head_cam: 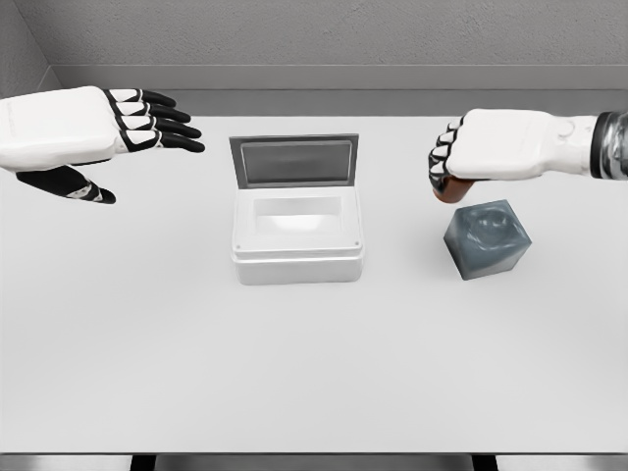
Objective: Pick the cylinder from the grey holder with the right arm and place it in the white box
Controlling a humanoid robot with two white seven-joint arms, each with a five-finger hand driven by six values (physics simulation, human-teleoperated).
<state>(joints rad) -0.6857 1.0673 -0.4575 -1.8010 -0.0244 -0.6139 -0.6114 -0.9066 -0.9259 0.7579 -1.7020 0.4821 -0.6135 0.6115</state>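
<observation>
White table [314, 383], lidded white box [297, 235] open at centre. Right hand [491, 147] curled around brown cylinder [453, 188], lifted clear of grey holder [488, 238]; left hand [108, 123] flat, empty. Carry and drop into box not yet done.

A white box [297, 240] sits mid-table with its lid [293, 161] standing upright along the far edge, blocking entry from behind. Its top opening is unobstructed from above. Bare table [314, 373] separates it from the grey holder [487, 239] on the right.
</observation>
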